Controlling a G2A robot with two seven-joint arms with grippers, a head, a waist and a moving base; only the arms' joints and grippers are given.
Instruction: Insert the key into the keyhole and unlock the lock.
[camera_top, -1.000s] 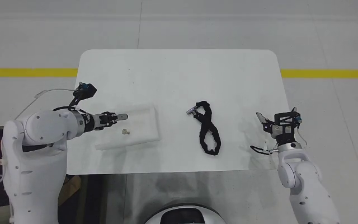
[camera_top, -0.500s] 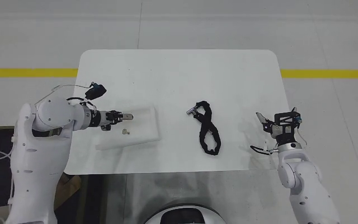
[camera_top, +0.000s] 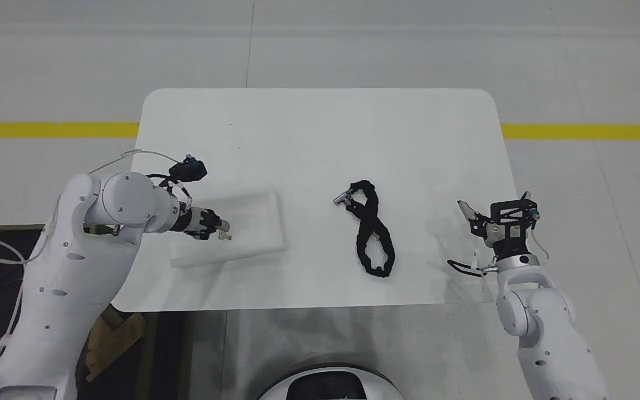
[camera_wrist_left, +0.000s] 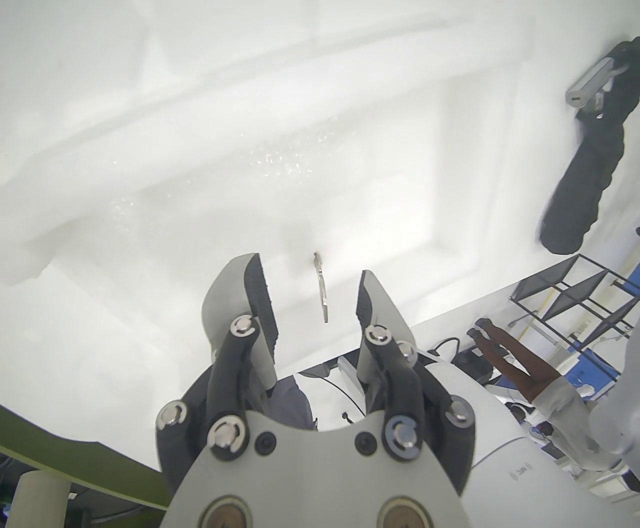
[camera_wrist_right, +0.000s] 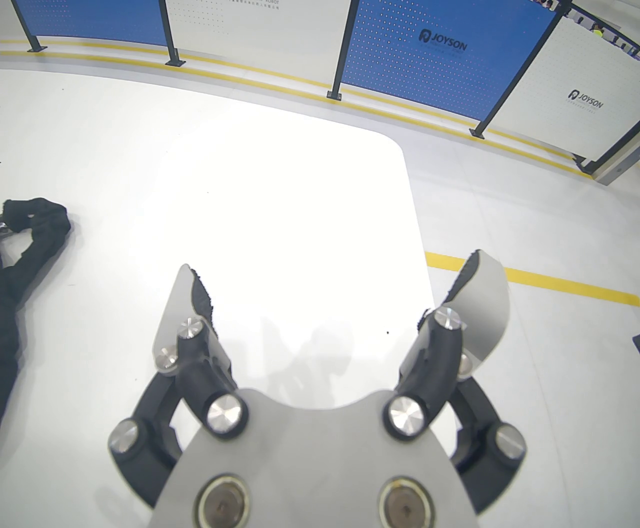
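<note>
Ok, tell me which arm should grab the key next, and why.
Left. The left gripper is open right at the key on the white foam pad, the key framed between its jaws. The right gripper, also open, sits at the table's opposite edge, beyond the chain lock.

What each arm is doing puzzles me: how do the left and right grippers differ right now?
The left gripper hangs over the white foam pad, with the key standing ungripped inside its opening; the right gripper sits by the table edge with nothing in it. The right gripper is spread wider than the left gripper. Both are open.
</note>
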